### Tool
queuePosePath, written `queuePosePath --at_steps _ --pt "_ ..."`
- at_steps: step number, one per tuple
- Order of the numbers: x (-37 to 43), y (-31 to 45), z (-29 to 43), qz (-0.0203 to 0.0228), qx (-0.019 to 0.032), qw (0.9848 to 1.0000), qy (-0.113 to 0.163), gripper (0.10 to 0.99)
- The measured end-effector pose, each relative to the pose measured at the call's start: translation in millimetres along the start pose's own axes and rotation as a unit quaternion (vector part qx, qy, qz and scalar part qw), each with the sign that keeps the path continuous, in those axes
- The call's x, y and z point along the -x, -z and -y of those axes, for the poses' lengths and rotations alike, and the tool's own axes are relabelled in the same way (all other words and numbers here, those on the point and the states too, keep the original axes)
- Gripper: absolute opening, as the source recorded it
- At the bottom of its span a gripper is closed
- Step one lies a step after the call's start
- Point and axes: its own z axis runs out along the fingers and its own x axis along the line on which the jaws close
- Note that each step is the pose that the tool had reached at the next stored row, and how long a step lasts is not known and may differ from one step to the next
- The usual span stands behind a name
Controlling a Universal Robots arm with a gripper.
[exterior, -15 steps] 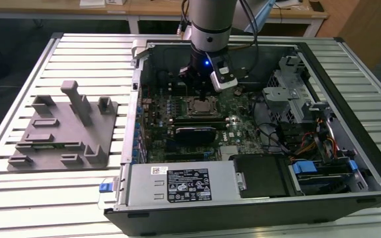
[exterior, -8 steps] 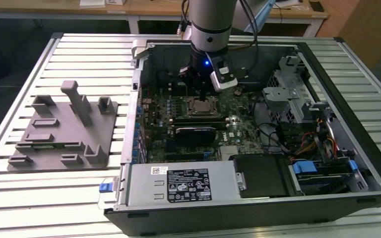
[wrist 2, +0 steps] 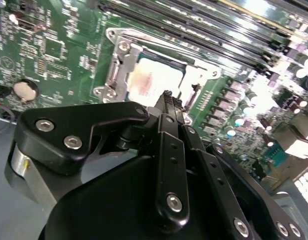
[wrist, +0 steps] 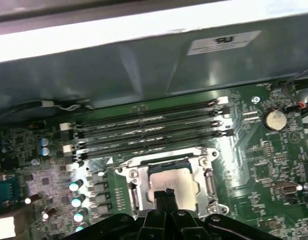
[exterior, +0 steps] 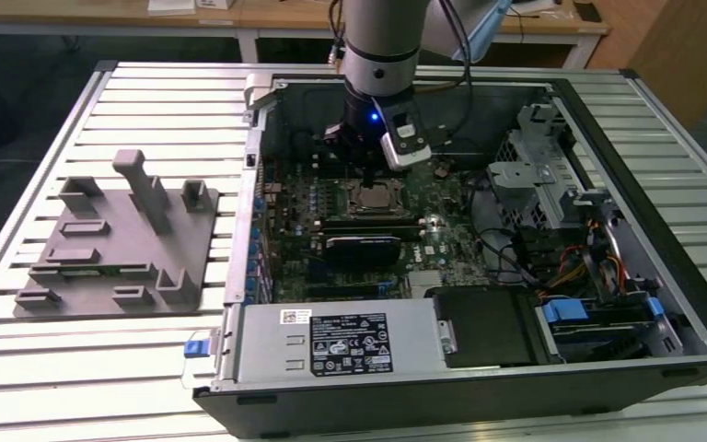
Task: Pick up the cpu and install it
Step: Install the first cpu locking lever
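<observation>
I see a slatted metal table (exterior: 144,101) carrying an open computer case (exterior: 648,110) and, on the exterior view's left, a grey fixture (exterior: 121,239). Wooden desks (exterior: 280,14) stand behind. The first wrist view adds the memory slots (wrist: 149,125). The cpu (wrist: 166,182), a pale silvery square with a dark rim, lies in the motherboard socket. My gripper (wrist: 167,192) hangs just over it, fingertips pinched together on nothing.

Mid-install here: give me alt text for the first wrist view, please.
The cpu lies in the metal socket frame on the green motherboard, with the gripper, fingers together, directly over it. Four memory slots run beyond the socket.
</observation>
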Motion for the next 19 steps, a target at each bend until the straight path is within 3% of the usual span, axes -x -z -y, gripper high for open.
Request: queuePosePath --at_steps 15,19 --pt "-41.8 0.9 8.0 0.0006 0.0001 1.0 0.0 0.106" --pt "-45.6 1.2 8.7 0.0 0.0036 1.0 0.0 0.106"
